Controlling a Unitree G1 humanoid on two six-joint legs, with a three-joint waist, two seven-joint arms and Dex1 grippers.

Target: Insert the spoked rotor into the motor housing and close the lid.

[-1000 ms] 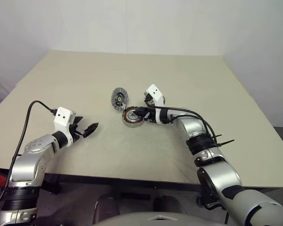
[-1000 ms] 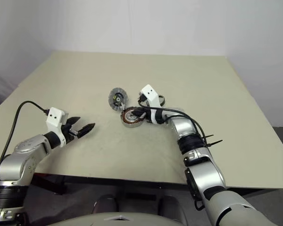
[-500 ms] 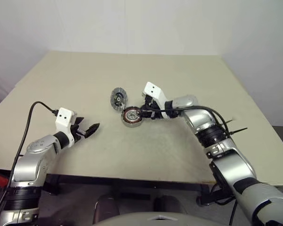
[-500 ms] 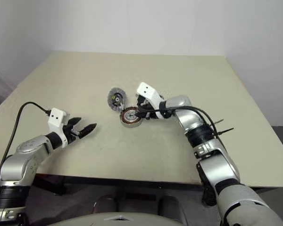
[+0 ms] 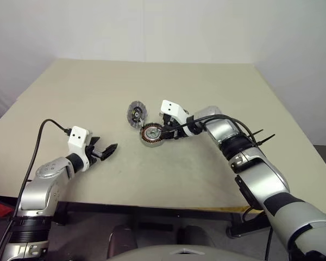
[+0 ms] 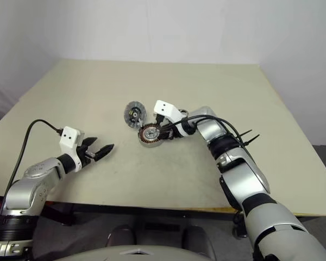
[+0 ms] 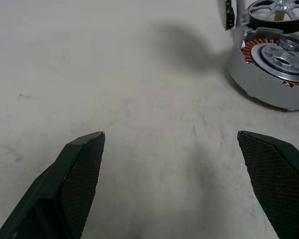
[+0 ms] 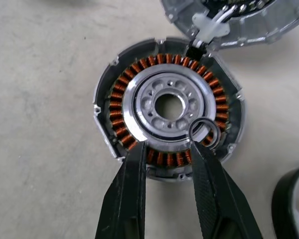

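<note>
1. The motor housing [image 8: 168, 107] lies flat near the middle of the table [image 5: 217, 92], its copper windings facing up, so the cup is open to take a part from above.
2. The lid [image 5: 136, 113] leans just beside the housing on its far-left side, a short cable seeming to join the two; set aside there, it leaves the cup's mouth free.
3. The right gripper [image 8: 165, 149] hangs over the housing's right rim, pointing down and to the left, its fingers partly parted and gripping nothing. A small black O-ring [image 8: 205, 132] sits on the metallic centre by one fingertip; whether it touches the fingertip I cannot tell.
4. The spoked rotor [image 7: 281, 11] rests on the table just right of the housing, under the right wrist, not yet inserted.
5. The left gripper [image 5: 101, 151] hovers low over the near-left table, well apart from the parts, jaws wide and empty, probably waiting to assist.
</note>
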